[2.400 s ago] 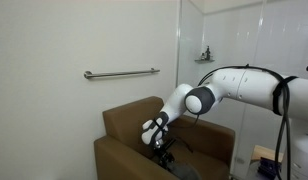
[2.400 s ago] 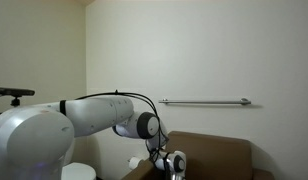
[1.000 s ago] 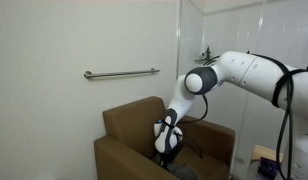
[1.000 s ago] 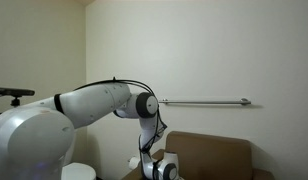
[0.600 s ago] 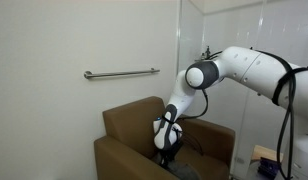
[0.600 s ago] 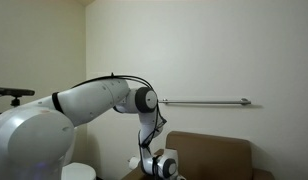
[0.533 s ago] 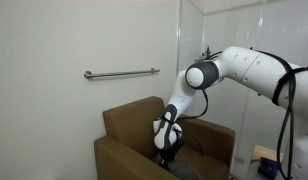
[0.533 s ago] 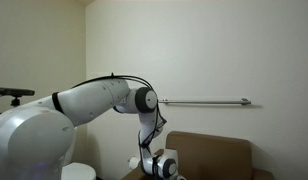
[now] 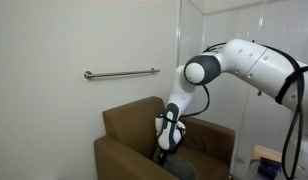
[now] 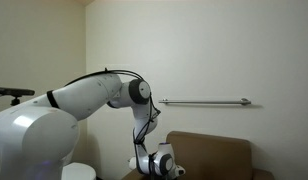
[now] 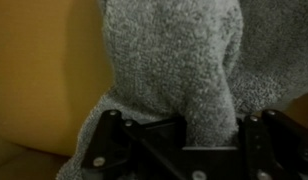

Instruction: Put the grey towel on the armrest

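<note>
The grey towel (image 11: 184, 60) fills most of the wrist view, bunched into a fold that runs down between my gripper's (image 11: 184, 135) black fingers, which are shut on it. In an exterior view my gripper (image 9: 166, 148) hangs low over the seat of the brown armchair (image 9: 129, 125), with dark towel cloth (image 9: 177, 165) trailing below it. The near armrest (image 9: 119, 158) lies in front of the gripper and the far armrest (image 9: 216, 133) behind it. In an exterior view the gripper (image 10: 159, 170) is at the bottom edge in front of the chair back (image 10: 209, 150).
A metal grab bar (image 9: 121, 73) is fixed on the wall above the chair and also shows in an exterior view (image 10: 204, 101). A glass partition (image 9: 229, 50) stands behind the arm. Brown chair upholstery (image 11: 39, 70) lies beside the towel.
My arm has risen and bent more sharply, lifting the gripper a little above the seat with the towel in it. The elbow moved upward in both exterior views.
</note>
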Motion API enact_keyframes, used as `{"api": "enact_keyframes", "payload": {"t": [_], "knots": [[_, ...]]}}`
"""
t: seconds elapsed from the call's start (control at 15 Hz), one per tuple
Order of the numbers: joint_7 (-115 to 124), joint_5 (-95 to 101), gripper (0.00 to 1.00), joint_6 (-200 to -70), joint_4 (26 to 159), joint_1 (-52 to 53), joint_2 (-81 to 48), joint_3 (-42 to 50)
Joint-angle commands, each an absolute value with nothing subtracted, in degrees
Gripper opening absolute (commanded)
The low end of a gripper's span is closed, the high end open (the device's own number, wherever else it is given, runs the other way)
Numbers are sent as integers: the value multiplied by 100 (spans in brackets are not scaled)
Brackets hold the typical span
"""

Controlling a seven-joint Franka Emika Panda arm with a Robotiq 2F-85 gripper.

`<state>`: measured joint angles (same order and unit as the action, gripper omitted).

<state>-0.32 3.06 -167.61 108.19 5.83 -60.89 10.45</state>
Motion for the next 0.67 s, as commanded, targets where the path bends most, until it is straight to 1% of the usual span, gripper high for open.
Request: {"api": "enact_keyframes", "payload": {"t": [0.0,0.13,0.33,0.6], "knots": [[521,412,3,-17486,12032,1348,-5323,1662],[687,362,3,-17697,12415,1785,-5113,2006],[661,395,3,-17570,12858,2182,-4689,2330],[307,590,3,-17005,13143,2047,-4011,2276]]}}
